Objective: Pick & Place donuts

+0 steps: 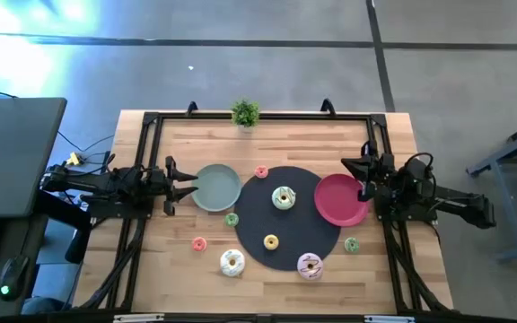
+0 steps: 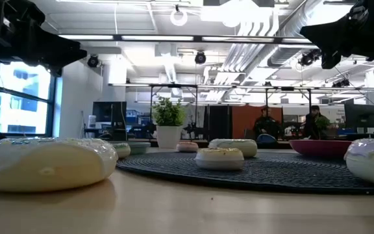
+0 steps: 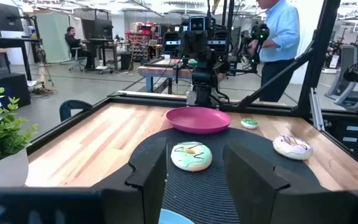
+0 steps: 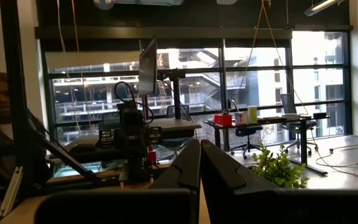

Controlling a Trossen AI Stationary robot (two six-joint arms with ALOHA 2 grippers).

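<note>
Several toy donuts lie flat around a black round mat [image 1: 283, 218]. A large mint-and-cream one [image 1: 283, 197] and a small yellow one [image 1: 270, 241] lie on the mat. A large white one [image 1: 232, 262] and a large pink-frosted one [image 1: 310, 266] lie at its near rim. Small pink [image 1: 260, 171] [image 1: 198, 243] and green ones [image 1: 231, 219] [image 1: 351, 244] rest on the wood. My left gripper [image 1: 191, 186] is open at the left rim of the grey-green plate [image 1: 218, 188], the mint donut [image 3: 191, 155] ahead between its fingers. My right gripper [image 1: 346, 165] is shut, raised over the red plate [image 1: 337, 201].
A small potted plant [image 1: 245, 114] stands at the table's far edge. A black frame [image 1: 258, 117] runs around the tabletop. A laptop desk [image 1: 12, 152] stands left of the table. People show in the room behind.
</note>
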